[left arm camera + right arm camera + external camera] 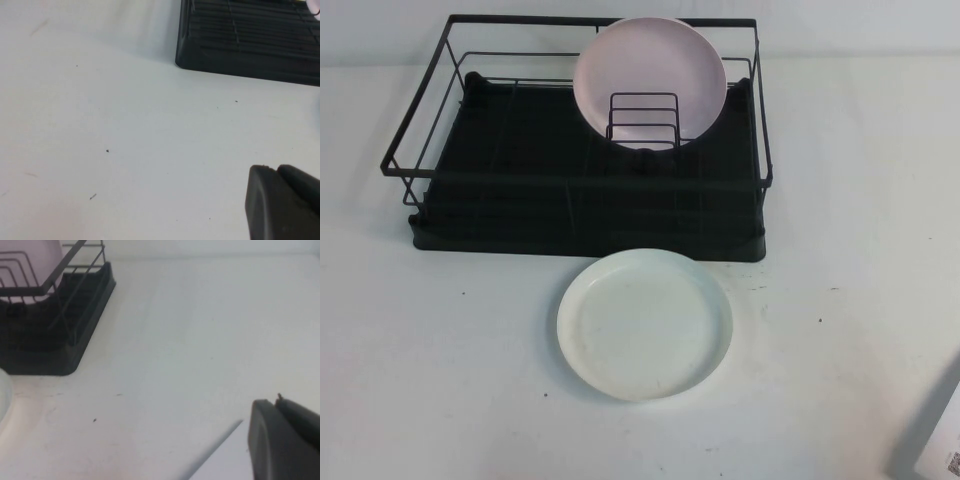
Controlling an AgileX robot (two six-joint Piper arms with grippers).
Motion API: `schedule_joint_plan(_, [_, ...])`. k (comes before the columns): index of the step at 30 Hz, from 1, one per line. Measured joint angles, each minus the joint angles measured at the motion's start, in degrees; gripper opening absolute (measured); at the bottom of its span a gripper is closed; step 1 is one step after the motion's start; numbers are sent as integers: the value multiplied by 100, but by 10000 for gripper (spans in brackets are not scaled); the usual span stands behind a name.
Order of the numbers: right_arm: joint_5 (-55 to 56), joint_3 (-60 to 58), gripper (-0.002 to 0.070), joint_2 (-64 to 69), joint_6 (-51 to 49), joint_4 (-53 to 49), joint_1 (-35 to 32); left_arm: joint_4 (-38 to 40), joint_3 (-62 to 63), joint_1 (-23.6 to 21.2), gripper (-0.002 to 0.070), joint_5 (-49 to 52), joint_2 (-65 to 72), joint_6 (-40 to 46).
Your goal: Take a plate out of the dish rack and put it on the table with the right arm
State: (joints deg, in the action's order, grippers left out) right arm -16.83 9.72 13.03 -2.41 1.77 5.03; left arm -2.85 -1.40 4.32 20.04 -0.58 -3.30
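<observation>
The white plate [645, 323] lies flat on the table [440, 380], just in front of the dish rack [500, 190]. Neither gripper shows in the high view. In the right wrist view my right gripper [276, 402] is shut and empty, low over bare table to the right of the rack [75, 340], with the white plate's rim [4, 390] at the picture's edge. In the left wrist view my left gripper [275, 170] is shut and empty over the table, short of the rack's front left corner [250, 45].
A pink plate [650, 80] stands upright in the rack's wire divider [642, 122]; it also shows in the right wrist view [35, 260]. A grey and white object [940, 440] sits at the table's front right corner.
</observation>
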Motion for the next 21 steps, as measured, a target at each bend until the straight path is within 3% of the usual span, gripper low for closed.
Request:
schedule_joint_plan(10, [700,-1104,-18,-1329,0,-20,-375,0,0,0,-4,0,0,0])
schedule_joint_plan(21, [-379,-1136,-18,-1362,139,-177,-375,0,0,0,-4,0,0,0])
